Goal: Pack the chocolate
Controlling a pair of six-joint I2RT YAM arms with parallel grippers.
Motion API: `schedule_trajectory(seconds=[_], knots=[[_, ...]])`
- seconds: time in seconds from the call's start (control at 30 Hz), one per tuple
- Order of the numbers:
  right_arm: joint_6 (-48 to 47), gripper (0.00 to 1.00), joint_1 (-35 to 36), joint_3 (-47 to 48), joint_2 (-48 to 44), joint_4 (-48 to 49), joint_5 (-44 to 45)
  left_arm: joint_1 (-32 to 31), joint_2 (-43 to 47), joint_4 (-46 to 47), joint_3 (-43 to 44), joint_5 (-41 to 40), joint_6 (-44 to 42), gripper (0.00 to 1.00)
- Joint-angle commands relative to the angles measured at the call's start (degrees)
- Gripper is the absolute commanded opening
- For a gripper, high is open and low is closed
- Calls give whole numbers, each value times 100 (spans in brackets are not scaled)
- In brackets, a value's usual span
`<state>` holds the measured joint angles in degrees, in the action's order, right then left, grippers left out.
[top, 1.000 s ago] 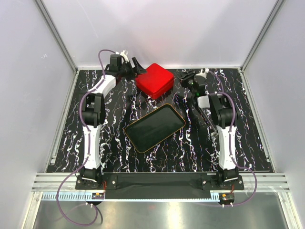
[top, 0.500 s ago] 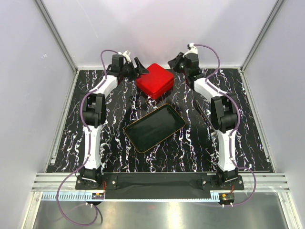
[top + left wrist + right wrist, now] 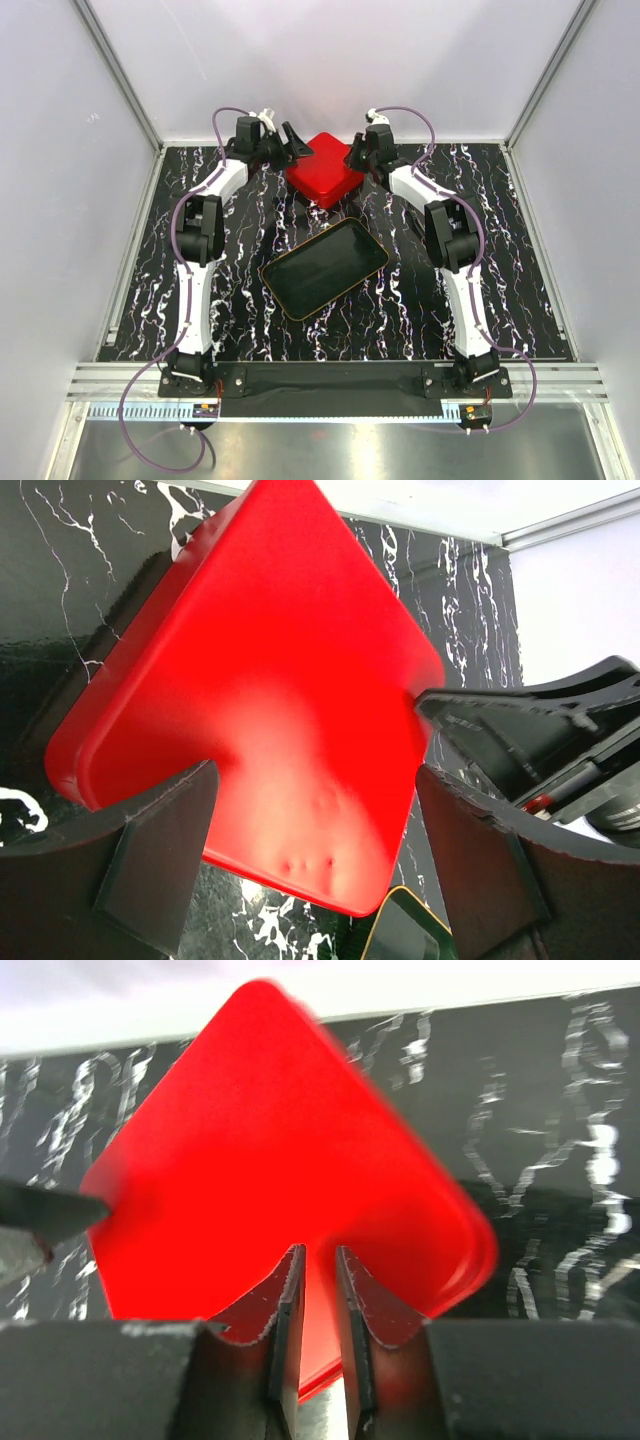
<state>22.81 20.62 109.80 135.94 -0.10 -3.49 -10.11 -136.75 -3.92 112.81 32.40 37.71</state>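
Chocolate nowhere visible, none in black tray [image 3: 325, 268], red box [image 3: 325, 168] closed; left gripper [image 3: 315, 830] wide apart astride it, right gripper [image 3: 318, 1290] nearly pinched, grip uncertain.

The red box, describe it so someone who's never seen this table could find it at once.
Look to the far middle of the black white-veined table, just beyond the black gold-rimmed tray. The red box sits there, square with rounded corners, turned like a diamond. It alone is bright red; the tray is black.
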Motion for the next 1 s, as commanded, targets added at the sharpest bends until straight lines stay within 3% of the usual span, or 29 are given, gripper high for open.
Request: schedule_trajectory(seconds=[0.0,0.57,0.97], knots=[[-224,24,-32,174,47,-640,735,-44,-80,375,171,135,34,87],[-365,27,-41,323,-103,-790,1078,-44,-37,375,320,293,149,86],[-497,28,-41,419,-6,-816,1008,123,413,-91,329,-191,-256,87]])
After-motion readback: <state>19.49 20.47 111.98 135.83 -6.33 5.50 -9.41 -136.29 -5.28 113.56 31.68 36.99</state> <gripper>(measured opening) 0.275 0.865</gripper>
